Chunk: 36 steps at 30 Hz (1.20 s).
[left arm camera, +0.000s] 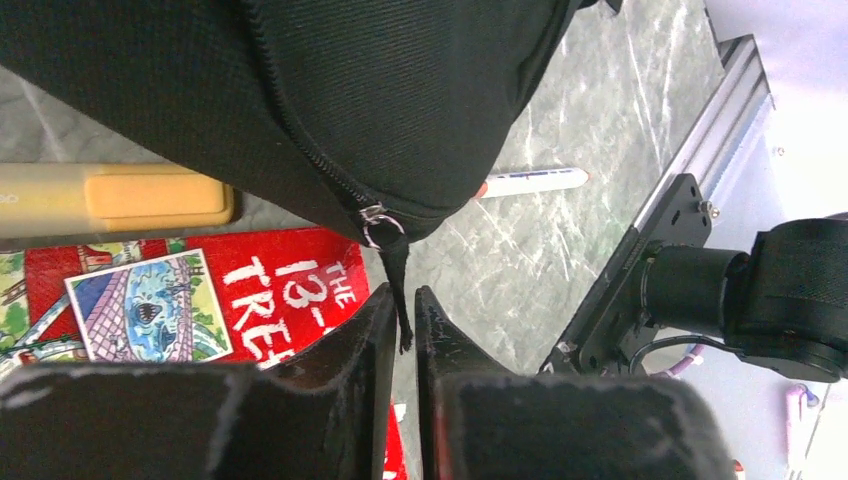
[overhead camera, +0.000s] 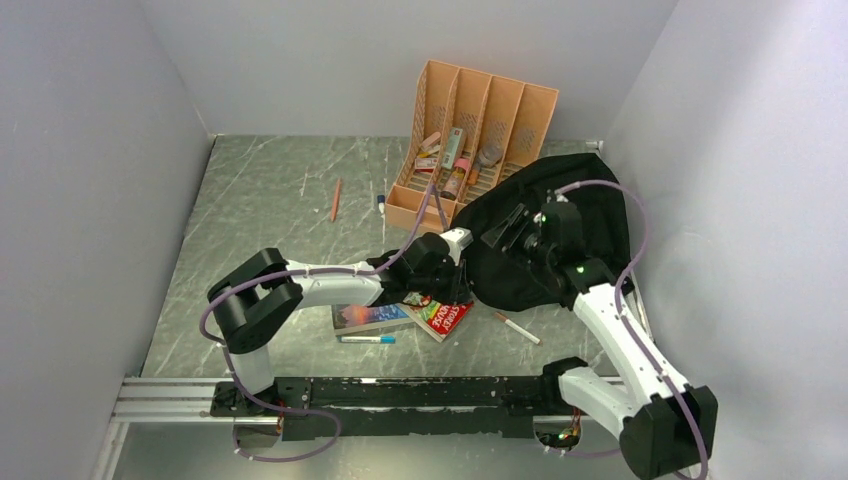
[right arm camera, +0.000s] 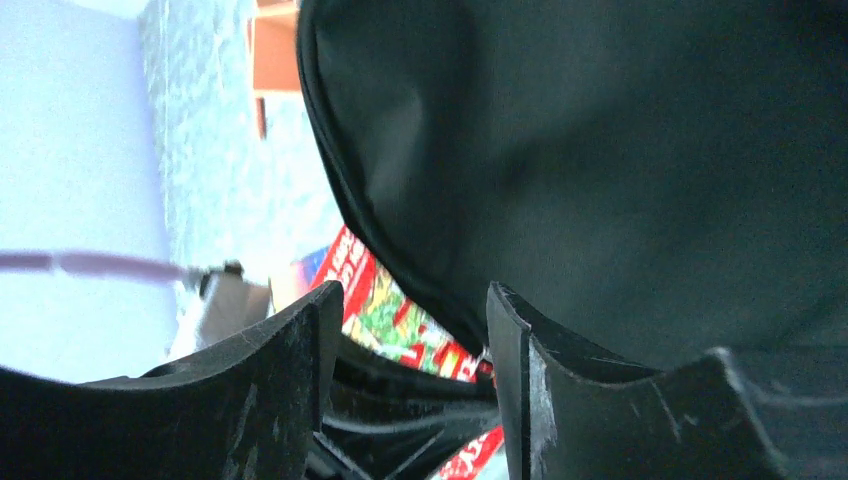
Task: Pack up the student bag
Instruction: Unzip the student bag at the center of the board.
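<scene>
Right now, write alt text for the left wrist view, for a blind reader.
The zipper pull of the student bag lies in the narrow gap between the fingers of the left pincer. A red book and a white pen lie on the marble table.

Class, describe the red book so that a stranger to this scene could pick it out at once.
Find the big black student bag on the right side of the table. At its near left edge two books lie side by side. The red book is the one nearer the bag, bright red with white lettering; the other book has a darker cover.
</scene>
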Each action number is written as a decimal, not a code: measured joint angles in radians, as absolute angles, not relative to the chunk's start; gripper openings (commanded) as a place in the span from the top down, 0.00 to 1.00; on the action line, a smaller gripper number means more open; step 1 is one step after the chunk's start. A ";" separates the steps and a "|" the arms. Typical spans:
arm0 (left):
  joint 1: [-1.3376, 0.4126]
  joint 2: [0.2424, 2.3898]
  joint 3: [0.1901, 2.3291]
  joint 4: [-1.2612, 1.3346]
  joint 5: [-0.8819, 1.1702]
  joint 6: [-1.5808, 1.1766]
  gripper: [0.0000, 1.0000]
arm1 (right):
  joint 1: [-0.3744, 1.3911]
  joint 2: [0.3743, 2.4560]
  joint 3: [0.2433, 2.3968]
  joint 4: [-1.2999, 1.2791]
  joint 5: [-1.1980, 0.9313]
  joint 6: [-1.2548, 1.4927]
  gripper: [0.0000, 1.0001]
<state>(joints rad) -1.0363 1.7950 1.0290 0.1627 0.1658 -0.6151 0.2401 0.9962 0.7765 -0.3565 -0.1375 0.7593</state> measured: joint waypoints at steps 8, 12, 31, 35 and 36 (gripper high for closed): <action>-1.036 1.794 1.027 0.170 0.211 -0.597 0.55 | 0.366 0.895 0.599 -0.404 -0.122 0.915 0.43; -1.036 1.766 1.002 0.150 0.208 -0.587 0.52 | 0.398 0.894 0.550 -0.426 -0.122 0.953 0.45; -0.977 1.436 0.841 0.056 0.036 -0.537 0.41 | 0.473 0.992 0.528 -0.371 -0.180 0.955 0.60; -0.956 1.452 0.846 0.053 0.028 -0.538 0.42 | 0.480 1.014 0.516 -0.329 -0.179 0.960 0.64; -0.950 1.461 0.853 0.052 0.027 -0.538 0.43 | 0.482 1.020 0.514 -0.321 -0.178 0.961 0.64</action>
<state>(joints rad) -0.9497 1.4609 0.8528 0.0525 0.0269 -0.5381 0.4824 1.0203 0.5137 -0.3210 -0.1783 0.9607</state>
